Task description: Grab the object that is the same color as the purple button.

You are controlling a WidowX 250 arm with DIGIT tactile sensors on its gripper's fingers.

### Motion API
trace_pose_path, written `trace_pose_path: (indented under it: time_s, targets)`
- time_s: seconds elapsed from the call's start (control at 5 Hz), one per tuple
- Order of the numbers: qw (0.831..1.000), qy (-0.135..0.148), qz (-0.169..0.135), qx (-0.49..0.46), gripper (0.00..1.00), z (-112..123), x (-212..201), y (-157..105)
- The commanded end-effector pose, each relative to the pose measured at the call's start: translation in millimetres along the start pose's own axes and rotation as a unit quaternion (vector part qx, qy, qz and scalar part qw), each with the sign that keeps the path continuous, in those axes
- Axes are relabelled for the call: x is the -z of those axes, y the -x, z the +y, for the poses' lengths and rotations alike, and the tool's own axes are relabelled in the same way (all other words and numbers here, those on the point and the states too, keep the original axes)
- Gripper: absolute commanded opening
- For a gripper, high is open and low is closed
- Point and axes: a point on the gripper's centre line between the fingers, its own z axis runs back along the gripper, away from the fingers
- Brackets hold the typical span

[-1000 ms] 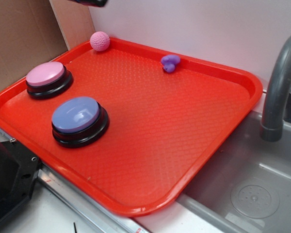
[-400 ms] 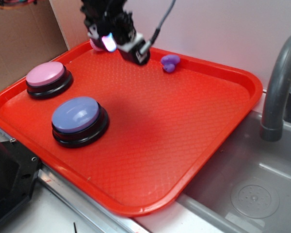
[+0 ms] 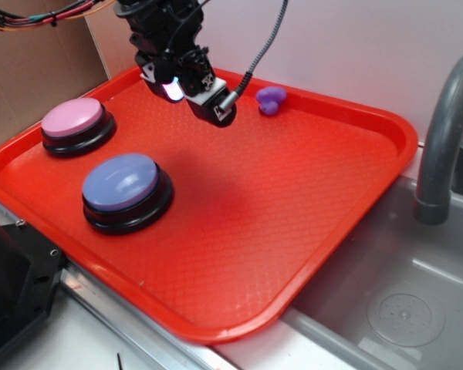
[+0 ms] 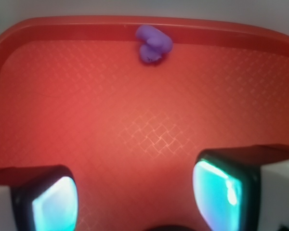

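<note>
Since the earlier frame, the gripper (image 3: 187,83) had edged lower and nearer over the red tray (image 3: 386,123), hiding the pink ball. At the left sat the pink button (image 3: 73,119) and purple button (image 3: 122,182). Its jaws stood apart, grasping nothing. From the wrist view, the purple duck (image 4: 153,44) lay at twelve o'clock, against the tray's far rim, its long axis unclear.
</note>
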Motion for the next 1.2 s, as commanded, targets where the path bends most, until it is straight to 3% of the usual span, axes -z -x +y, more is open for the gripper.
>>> trace_pose_path:
  time_s: [0.0,0.2,0.6,1.0]
  targets:
    - [1.0,0.0,-0.019,0.002,1.0,5.8,3.8,-12.1]
    - [0.999,-0.01,-0.019,-0.037,1.0,18.9,33.0,-35.6]
    - [0.994,-0.038,-0.079,-0.072,1.0,27.6,43.7,-50.9]
    - [0.991,-0.031,-0.113,-0.069,1.0,37.4,54.7,-69.8]
